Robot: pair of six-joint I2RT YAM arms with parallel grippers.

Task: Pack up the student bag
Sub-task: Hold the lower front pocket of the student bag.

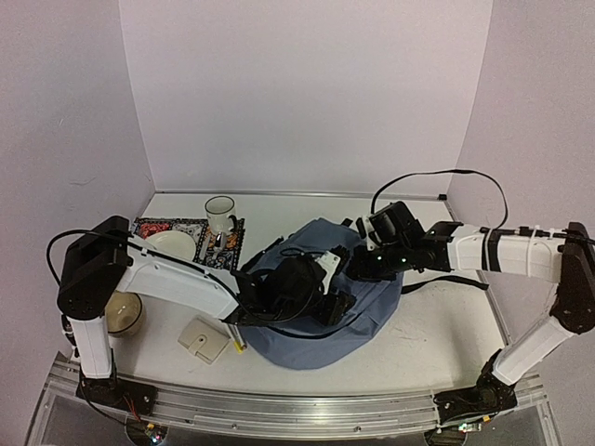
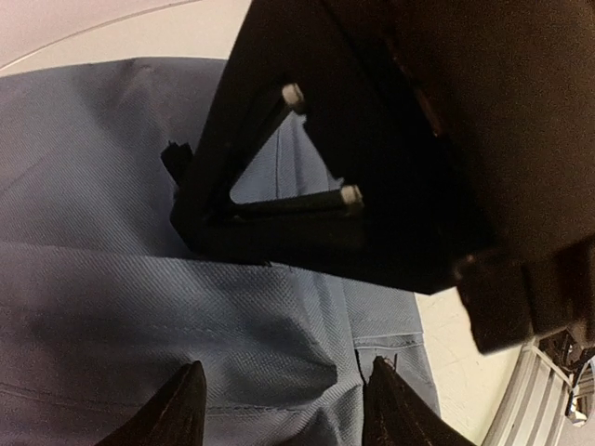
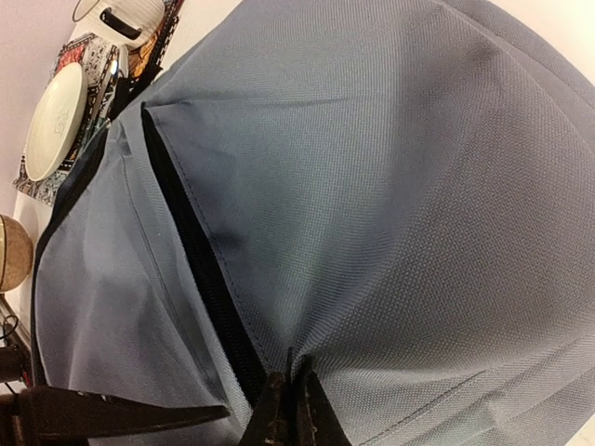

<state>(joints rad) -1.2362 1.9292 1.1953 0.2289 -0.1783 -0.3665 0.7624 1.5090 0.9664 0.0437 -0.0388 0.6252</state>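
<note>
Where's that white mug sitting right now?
In the overhead view the white mug stands toward the back-left of the table, on the patterned mat, beside the white plate and left of the student bag.

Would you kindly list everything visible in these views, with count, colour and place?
student bag: one, blue-grey, table centre
placemat: one, dark patterned, back left
plate: one, white, on the placemat
mug: one, white, at the back by the placemat
bowl: one, tan, left edge
flat case: one, beige, left of the student bag
table: one, white
left gripper: one, black, open over the student bag
right gripper: one, black, shut, pinching bag fabric beside the zipper
</note>
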